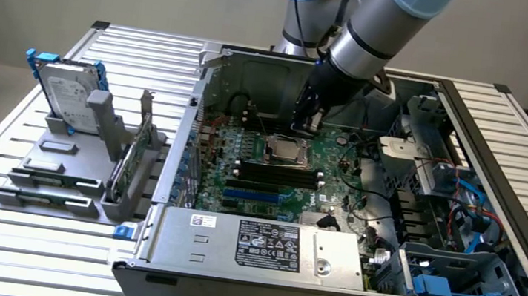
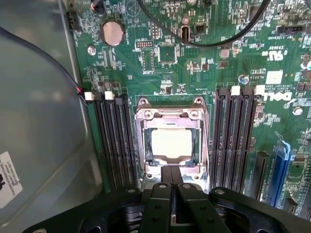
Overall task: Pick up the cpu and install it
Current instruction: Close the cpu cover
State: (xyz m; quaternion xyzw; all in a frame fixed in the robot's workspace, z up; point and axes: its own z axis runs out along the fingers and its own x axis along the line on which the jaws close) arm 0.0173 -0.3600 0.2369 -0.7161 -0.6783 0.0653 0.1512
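The cpu (image 2: 171,145), a small square chip with a dull silver top, lies flat inside the metal-framed socket (image 2: 171,115) on the green motherboard (image 2: 204,73). In the exterior view the cpu (image 1: 282,148) sits mid-board inside the open computer case. My gripper (image 2: 171,175) hovers just above the socket's near edge, its two dark fingers pressed together and holding nothing. From outside, the gripper (image 1: 307,127) hangs a little above and behind the socket, apart from the chip.
Black memory slots (image 2: 114,141) flank the socket on both sides. A black cable (image 2: 209,44) loops over the board. The power supply (image 1: 268,245) fills about half of the case front. A silver hard drive with blue rails (image 1: 69,100) stands in a grey rack on the exterior view's left.
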